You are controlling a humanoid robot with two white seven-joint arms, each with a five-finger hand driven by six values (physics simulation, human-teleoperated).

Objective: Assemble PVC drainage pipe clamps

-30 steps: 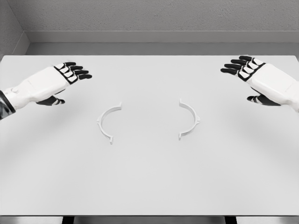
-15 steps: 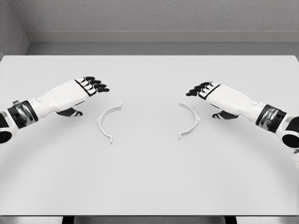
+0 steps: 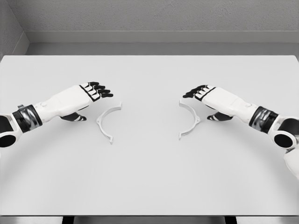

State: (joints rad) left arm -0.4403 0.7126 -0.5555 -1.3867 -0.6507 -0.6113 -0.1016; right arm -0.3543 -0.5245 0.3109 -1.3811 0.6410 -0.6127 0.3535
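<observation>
The two clamp halves, left clamp half (image 3: 106, 122) and right clamp half (image 3: 190, 119), lie apart on the counter (image 3: 149, 177). Left hand (image 3: 88, 92) and right hand (image 3: 205, 94) hover beside them, fingers relaxed, holding nothing. This seems the reaching step; next each hand must grasp its half.

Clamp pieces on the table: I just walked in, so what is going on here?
Two white half-ring clamp pieces lie apart on the table, open sides facing each other. The left hand hovers by the left clamp half, the right hand by the right clamp half. Both hands are open; neither holds anything yet.
</observation>
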